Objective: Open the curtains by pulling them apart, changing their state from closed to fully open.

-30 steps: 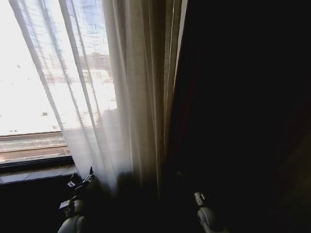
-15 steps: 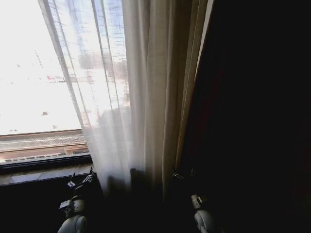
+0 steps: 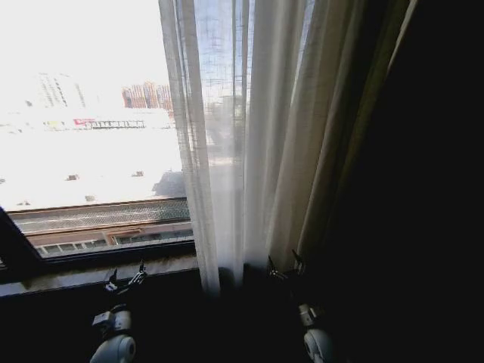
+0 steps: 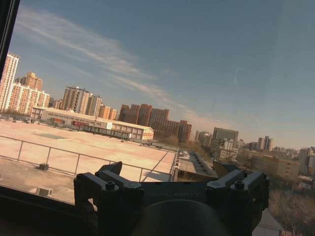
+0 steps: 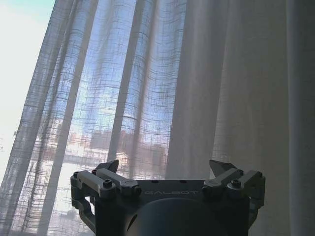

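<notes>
Sheer white pleated curtain panel (image 3: 249, 136) hangs gathered right of centre, pleats vertical, bare window glass to its left; right gripper (image 3: 283, 266) released, empty, just beside its hem; left gripper (image 3: 125, 277) released, facing bare glass, farther off.

**Clear glass on our left, gathered fabric ahead on our right**

Our left gripper (image 3: 125, 277) sits low before the window sill (image 3: 98, 272), fingers spread, with bare window glass (image 4: 162, 73) in front of it and no cloth in its way. The dark window frame bar (image 3: 19, 249) slants down at the far left and bounds that open stretch. Our right gripper (image 3: 284, 266), fingers also apart, is close against the foot of the sheer curtain (image 3: 249, 128), whose bunched pleats fill the way ahead of it. In the right wrist view the curtain folds stand just beyond the fingertips (image 5: 110, 167), whether touching we cannot tell. Farther right is darkness we cannot read.
</notes>
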